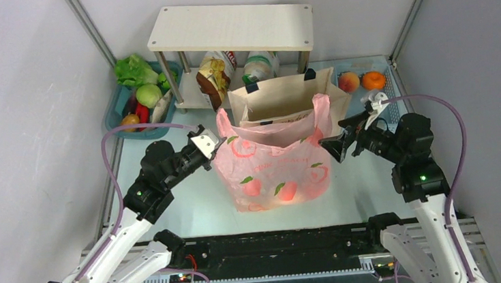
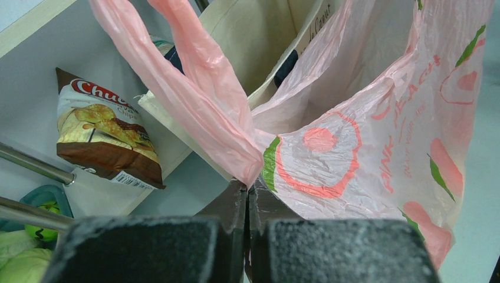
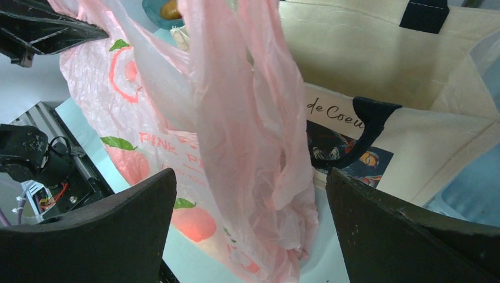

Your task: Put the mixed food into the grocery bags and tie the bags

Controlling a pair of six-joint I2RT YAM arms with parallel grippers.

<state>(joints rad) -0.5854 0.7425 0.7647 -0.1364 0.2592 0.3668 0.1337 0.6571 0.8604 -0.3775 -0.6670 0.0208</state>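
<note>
standing mid-way along the pale table (image 1: 192, 215), the beige canvas tote (image 1: 283, 96) gapes open at the top, and the pink plastic bag (image 1: 274, 173) sits just in front, touching it. the left gripper (image 2: 247, 197) is clamped tight on one pink handle. the right gripper (image 3: 250, 200) has its jaws wide apart either side of the other handle, not gripping it. a crisp packet (image 2: 107, 137) leans under the shelf (image 1: 231, 27) behind.

lower half of tote (image 1: 278, 95) hidden behind pink bag (image 1: 271, 170), crisp packet (image 2: 101, 131) logo partly covered
</note>
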